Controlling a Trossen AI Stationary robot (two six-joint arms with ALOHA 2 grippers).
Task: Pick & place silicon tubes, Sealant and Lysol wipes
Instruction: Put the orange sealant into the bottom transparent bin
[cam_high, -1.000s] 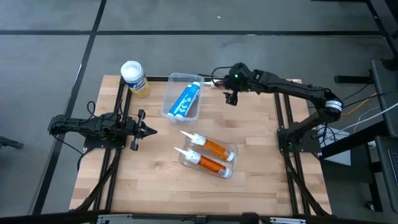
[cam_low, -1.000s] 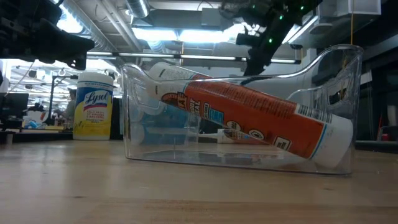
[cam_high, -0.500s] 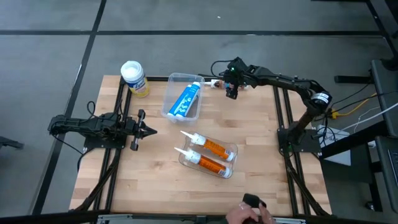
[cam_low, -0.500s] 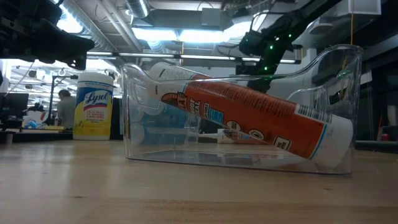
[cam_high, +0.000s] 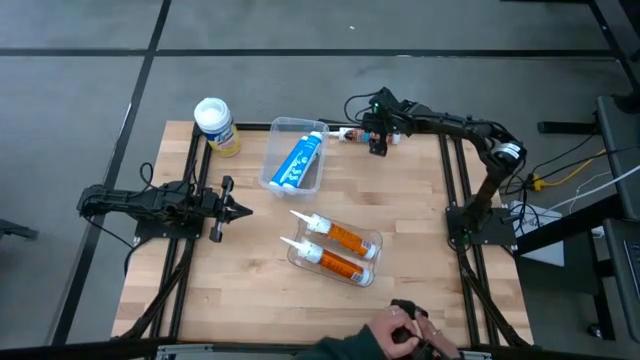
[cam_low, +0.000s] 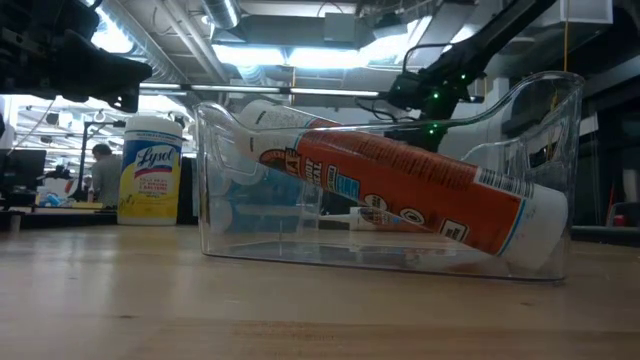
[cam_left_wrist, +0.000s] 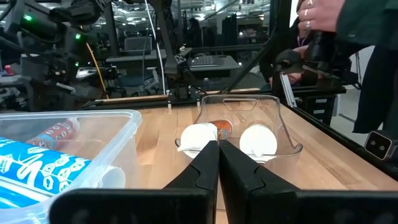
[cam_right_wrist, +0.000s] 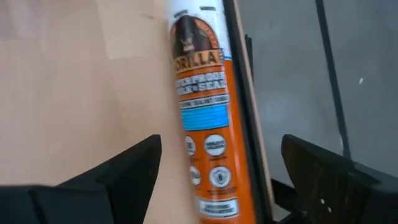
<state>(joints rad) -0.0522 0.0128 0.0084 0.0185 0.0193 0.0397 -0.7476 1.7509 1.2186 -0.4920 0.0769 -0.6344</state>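
Right gripper (cam_high: 378, 142), jaws wide, poised over an orange tube (cam_right_wrist: 202, 124) lying at the table's far edge (cam_high: 420, 132). A skewed closure could roll it off — the rail alongside crowds one finger. Left gripper (cam_high: 240, 210) is shut and waits at the left. Wipes (cam_high: 214, 125) stand at the far-left corner; two bins (cam_high: 275, 150) are loaded.

Open wood is seen across the table (cam_high: 420, 230) at centre right and along the lower left of the high view. The upper middle is taken up by a clear bin (cam_high: 293, 153), the centre by a clear tray (cam_high: 372, 243) of orange tubes (cam_high: 340, 236). The Lysol wipes (cam_high: 215, 125) stand at upper left. A person's hand (cam_high: 398, 331) intrudes at the bottom edge.
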